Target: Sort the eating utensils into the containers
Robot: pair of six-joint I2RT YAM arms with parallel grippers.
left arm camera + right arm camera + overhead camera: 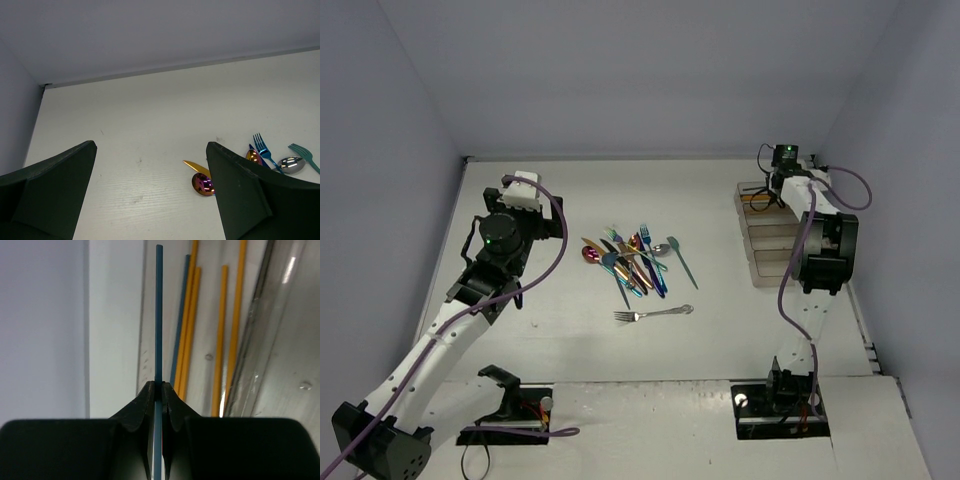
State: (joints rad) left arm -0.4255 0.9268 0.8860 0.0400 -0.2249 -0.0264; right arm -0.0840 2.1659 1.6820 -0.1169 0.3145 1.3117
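The eating utensils lie in a loose pile (pixel 635 262) mid-table, with a silver fork (pixel 653 314) apart in front and a teal fork (pixel 680 255) at its right. The containers (pixel 770 245) form a row of clear trays at the right. My right gripper (pixel 159 385) is shut on a thin teal utensil handle (pixel 159 315) above the far tray, where several gold handles (pixel 187 325) and a blue one lie. That gripper (pixel 765 197) sits at the row's far end. My left gripper (pixel 150 145) stands open over bare table, left of a magenta spoon (pixel 202 184) and gold knife (pixel 196 167).
Walls close the table at the back and both sides. A blue fork (pixel 262 147), a silver spoon (pixel 291 164) and a teal fork (pixel 304 152) show at the pile's far edge. The clear tray wall (pixel 260 340) runs right of the held handle.
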